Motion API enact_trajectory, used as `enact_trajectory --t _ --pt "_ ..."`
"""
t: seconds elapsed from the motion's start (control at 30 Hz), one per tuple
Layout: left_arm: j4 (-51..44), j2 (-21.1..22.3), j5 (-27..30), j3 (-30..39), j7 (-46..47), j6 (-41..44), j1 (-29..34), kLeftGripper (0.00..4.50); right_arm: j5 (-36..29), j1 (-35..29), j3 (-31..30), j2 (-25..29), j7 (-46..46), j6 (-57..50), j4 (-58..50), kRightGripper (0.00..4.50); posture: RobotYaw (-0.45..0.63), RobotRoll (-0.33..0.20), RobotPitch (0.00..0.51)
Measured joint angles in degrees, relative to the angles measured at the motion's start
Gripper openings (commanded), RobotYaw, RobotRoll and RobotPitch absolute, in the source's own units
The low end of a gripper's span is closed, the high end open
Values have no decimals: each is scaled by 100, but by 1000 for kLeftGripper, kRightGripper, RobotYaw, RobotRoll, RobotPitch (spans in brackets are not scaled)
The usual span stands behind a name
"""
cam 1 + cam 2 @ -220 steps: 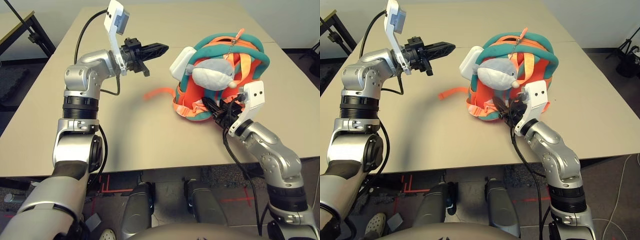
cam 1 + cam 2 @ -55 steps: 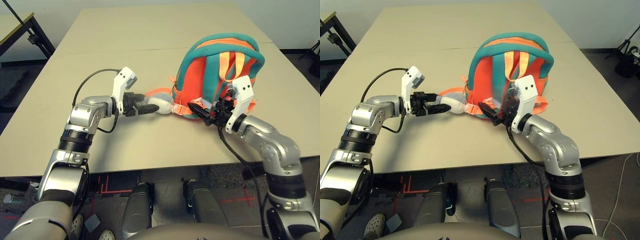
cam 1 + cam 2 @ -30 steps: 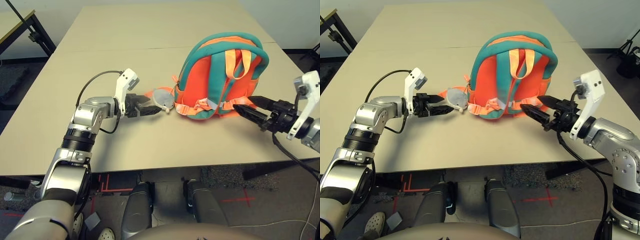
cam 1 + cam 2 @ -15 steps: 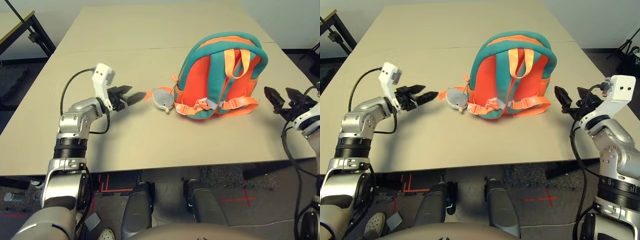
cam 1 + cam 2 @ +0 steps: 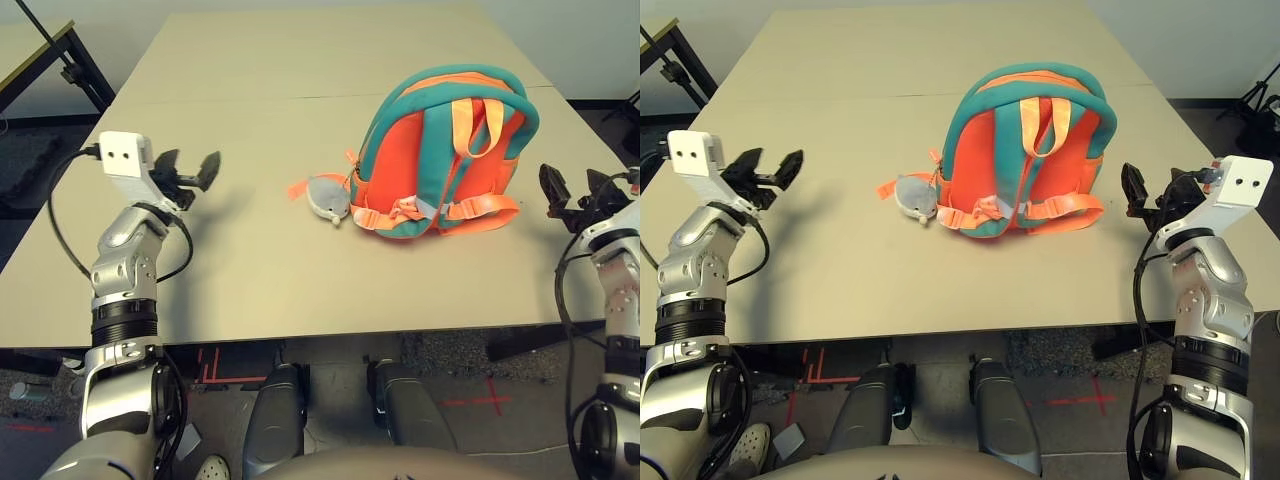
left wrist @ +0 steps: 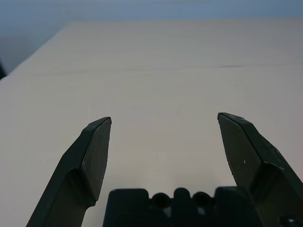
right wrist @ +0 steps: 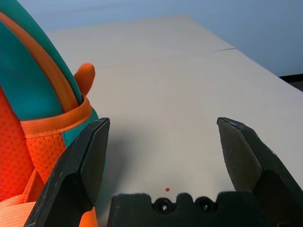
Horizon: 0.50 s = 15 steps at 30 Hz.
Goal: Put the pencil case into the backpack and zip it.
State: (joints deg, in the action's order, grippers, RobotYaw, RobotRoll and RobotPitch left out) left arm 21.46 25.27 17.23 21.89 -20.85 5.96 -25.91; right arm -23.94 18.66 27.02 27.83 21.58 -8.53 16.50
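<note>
The orange backpack (image 5: pixel 440 150) with teal trim stands upright at mid-table, its light orange straps facing me. A grey-white plush pouch (image 5: pixel 325 195) lies on the table against its lower left side. My left gripper (image 5: pixel 190 165) hovers open and empty well to the left of the pouch, over bare table (image 6: pixel 161 71). Open as well, my right gripper (image 5: pixel 572 188) is at the table's right edge, a short way from the backpack's side (image 7: pixel 33 109). The pencil case is out of view.
A loose orange strap end (image 5: pixel 298 188) lies beside the pouch. A seam (image 5: pixel 250 98) crosses the tabletop behind the backpack. The front table edge (image 5: pixel 330 330) runs below both arms. Another table's dark frame (image 5: pixel 50 50) stands at far left.
Both arms have drawn back from the backpack: the left gripper left the plush pouch and swung out left, the right gripper withdrew to the table's right edge. The backpack stays upright.
</note>
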Motion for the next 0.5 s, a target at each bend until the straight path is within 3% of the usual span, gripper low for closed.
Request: enact_trajectory --t 0.5 --pt "218 58 -48 156 452 -290 196 4500 97 46 -164 -97 -20 236 195 4483 -35 0 184"
